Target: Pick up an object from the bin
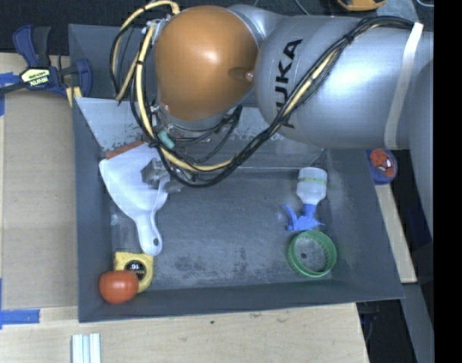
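A white plastic scoop (134, 189) lies at the bin's left side, with its handle pointing toward the front. My gripper (155, 175) hangs under the orange dome, right over the scoop's upper right edge, and is mostly hidden by the dome and cables. A thin reddish-brown piece (125, 150) pokes out just behind the scoop. At the front left corner a yellow tape measure (137, 266) lies against a red ball (118, 286).
At the right front sits a green ring (311, 253) with a small white spray bottle with a blue head behind it. The arm and its cables cover the back of the bin. Bare bin floor spans the middle.
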Motion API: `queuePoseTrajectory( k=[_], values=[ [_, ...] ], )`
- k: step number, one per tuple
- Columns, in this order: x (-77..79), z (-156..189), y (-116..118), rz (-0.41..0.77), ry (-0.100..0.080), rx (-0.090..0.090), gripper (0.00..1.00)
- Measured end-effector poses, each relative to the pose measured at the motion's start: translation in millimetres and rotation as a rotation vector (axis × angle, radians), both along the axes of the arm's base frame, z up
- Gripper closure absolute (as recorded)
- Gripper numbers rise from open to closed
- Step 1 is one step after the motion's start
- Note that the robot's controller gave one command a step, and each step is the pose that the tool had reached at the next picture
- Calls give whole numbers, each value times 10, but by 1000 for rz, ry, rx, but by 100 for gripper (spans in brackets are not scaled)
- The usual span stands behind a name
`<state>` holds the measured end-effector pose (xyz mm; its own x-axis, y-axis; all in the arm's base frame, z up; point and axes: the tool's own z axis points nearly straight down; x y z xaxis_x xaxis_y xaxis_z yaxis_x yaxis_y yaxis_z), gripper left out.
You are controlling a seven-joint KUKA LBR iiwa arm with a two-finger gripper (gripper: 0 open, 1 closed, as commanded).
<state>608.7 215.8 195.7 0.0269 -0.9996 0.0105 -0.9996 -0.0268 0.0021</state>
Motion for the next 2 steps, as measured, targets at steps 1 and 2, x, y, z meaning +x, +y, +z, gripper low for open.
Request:
queuePoseTrajectory(
  k=[1,2],
  values=[
    [201,1201,95,-20,-11,6,100],
    [148,1355,257,75,-16,11,100]
  ],
)
